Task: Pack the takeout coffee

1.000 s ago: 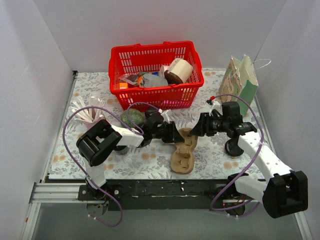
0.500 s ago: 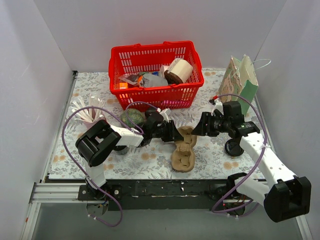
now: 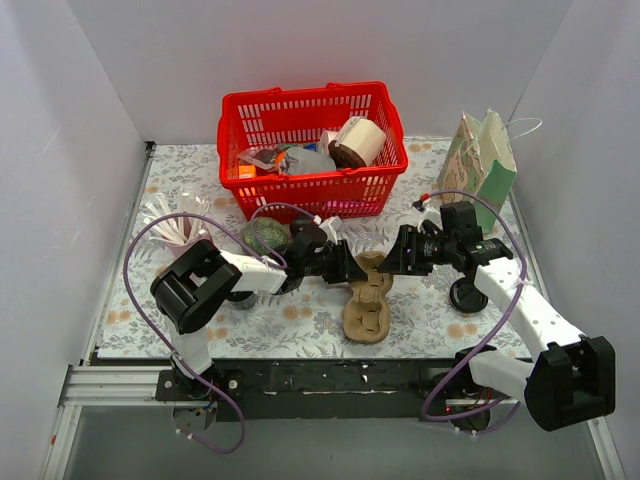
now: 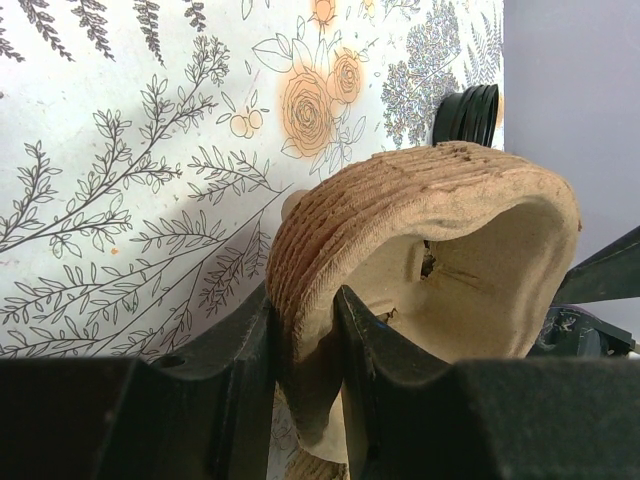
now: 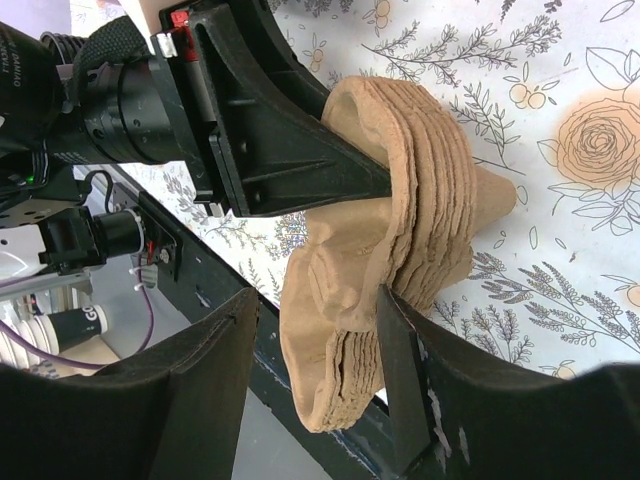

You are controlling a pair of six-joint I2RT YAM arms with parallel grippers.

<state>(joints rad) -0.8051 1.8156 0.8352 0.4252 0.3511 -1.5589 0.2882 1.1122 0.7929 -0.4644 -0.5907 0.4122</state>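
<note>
A stack of brown pulp cup carriers [image 3: 364, 300] lies mid-table, its far end lifted. My left gripper [image 3: 350, 272] is shut on that end's rim; the left wrist view shows both fingers [image 4: 250, 350] pinching the ribbed carrier wall [image 4: 420, 220]. My right gripper [image 3: 392, 262] stands open from the right. In the right wrist view its jaws straddle the carrier stack [image 5: 400, 200]: one finger rests against the layered edge, the other is well apart from it. The left gripper [image 5: 300, 150] shows there, clamped on the top. White paper cups [image 3: 170, 225] lie at the left.
A red basket [image 3: 310, 95] of groceries stands at the back. A green-and-white paper bag [image 3: 482, 160] stands at the back right. Black lids [image 3: 468, 295] sit right of the carriers, beside the right arm. A green item [image 3: 262, 235] lies behind the left arm.
The right gripper has edged slightly left, closer around the carrier's end. The stack's near end has swung a little to the right. The left gripper's hold is unchanged.
</note>
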